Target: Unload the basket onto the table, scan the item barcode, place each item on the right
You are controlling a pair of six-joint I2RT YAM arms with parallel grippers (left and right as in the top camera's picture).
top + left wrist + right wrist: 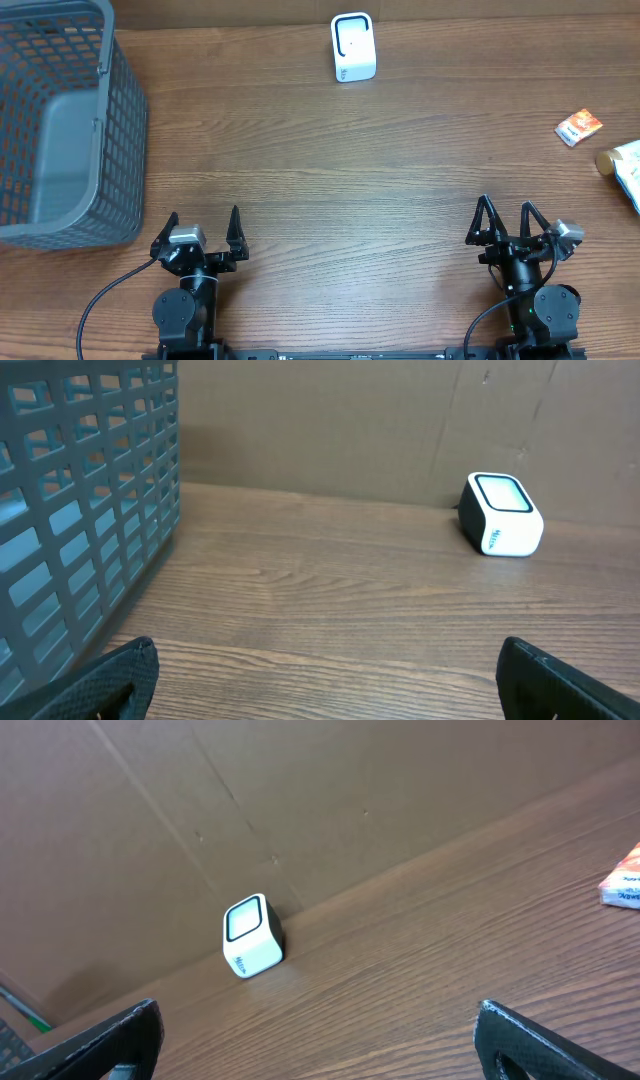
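Observation:
A small orange and white packet, the item [578, 127], lies on the wooden table at the far right; the right wrist view catches it at the right edge [626, 880]. The white barcode scanner [352, 47] with a dark-framed window stands at the back centre, also visible to both wrists [502, 515] [250, 936]. My left gripper [204, 224] sits at the front left, open with nothing between its fingers [325, 675]. At the front right my right gripper [506, 212] is likewise open and empty [320, 1035], well short of the packet.
A grey mesh basket [60, 120] stands at the left, close beside the left arm [80, 510]. Part of a white and blue package [630, 170] pokes in at the right edge. A brown cardboard wall [350, 420] backs the table.

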